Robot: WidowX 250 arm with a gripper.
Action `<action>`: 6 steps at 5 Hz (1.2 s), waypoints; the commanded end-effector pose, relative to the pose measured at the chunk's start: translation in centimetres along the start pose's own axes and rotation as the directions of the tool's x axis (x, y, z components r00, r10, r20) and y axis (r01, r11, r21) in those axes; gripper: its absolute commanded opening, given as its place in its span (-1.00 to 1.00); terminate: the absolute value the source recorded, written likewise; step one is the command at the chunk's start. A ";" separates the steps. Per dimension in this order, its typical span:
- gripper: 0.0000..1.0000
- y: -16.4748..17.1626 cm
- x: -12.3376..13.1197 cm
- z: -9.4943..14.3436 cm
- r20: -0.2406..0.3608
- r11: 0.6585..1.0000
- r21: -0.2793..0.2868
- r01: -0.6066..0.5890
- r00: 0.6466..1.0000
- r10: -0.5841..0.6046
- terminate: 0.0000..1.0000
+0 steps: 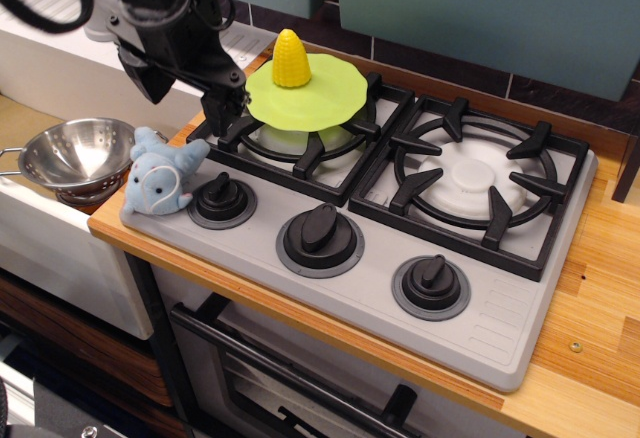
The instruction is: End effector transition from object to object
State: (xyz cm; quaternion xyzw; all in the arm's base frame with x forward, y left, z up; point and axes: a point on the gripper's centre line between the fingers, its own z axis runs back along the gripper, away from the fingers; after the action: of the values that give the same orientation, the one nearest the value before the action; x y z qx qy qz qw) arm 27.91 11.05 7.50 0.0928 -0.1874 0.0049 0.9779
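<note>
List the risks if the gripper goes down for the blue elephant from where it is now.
1. The gripper hangs close beside the lime-green disc; a sideways swing might clip its rim and topple the corn cob standing on it.
2. The plush elephant sits at the stove's corner, next to the colander; a push could shove it off the edge or into the bowl.

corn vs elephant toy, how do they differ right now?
The corn is yellow with kernel rows; the elephant is light blue fuzzy plush. The corn stands upright on the lime-green disc over the rear burner; the elephant sits at the stove's front left corner, beside the colander. Both are small and ungripped.
</note>
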 end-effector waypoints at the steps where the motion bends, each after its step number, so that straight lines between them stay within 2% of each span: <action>1: 1.00 0.7 -2.3 -0.9 0.064 0.999 0.034 -0.036 0.997 0.034 -1.00; 2: 1.00 0.6 -3.8 -2.1 0.077 0.998 0.027 -0.053 0.996 0.051 -1.00; 3: 1.00 0.1 -4.7 -4.0 0.097 0.997 -0.022 -0.068 0.993 0.069 -1.00; 6: 1.00 0.1 -4.7 -4.0 0.097 0.997 -0.022 -0.068 0.993 0.069 -1.00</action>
State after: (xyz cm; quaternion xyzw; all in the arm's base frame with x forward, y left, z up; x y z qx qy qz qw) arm 24.93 12.22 2.22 0.0786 -0.2398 0.0383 0.9669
